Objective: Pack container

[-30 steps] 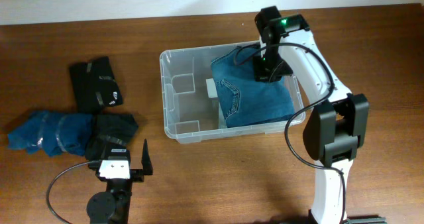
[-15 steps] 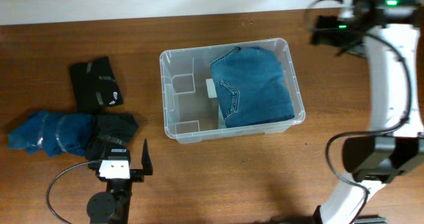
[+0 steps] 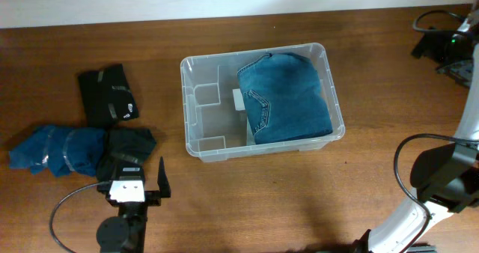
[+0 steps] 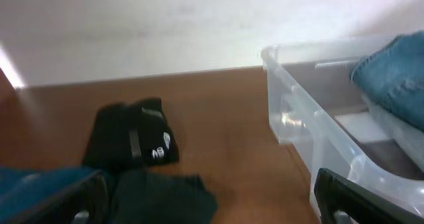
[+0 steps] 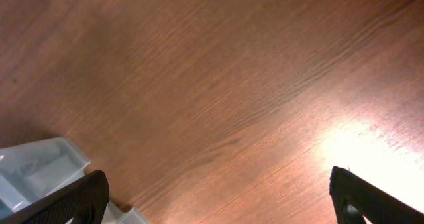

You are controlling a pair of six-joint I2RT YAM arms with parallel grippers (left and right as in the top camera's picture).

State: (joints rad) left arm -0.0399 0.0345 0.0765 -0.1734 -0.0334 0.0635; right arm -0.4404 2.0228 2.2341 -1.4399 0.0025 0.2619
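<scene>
1. Fingers (image 4: 344, 199) of the left gripper (image 4: 213, 209): spread wide, nothing between them. Gripper sits low by the near edge of the counter (image 3: 247, 200), left of centre.
2. Right gripper (image 5: 218, 207): fingers (image 5: 74, 196) likewise far apart and empty, over bare wood at the far right corner. Only a corner of clear plastic shows at the lower left of its wrist view.
3. Container (image 3: 196, 124): middle of the counter, closer to the far edge than the near one, long side running left to right. Well apart from both grippers.
4. Inside it, folded blue jeans (image 3: 288, 96) fill the right-hand part, reaching the right wall. Left-hand part is bare; moulded ridges show there, and a white label (image 3: 239, 99) lies just beside the jeans' left edge.
5. Left side of the counter: folded black garment (image 3: 108, 94) on its own. Nearer the near edge, a crumpled blue garment (image 3: 52, 150) touches a dark garment (image 3: 129, 150), which lies just in front of the left gripper.
</scene>
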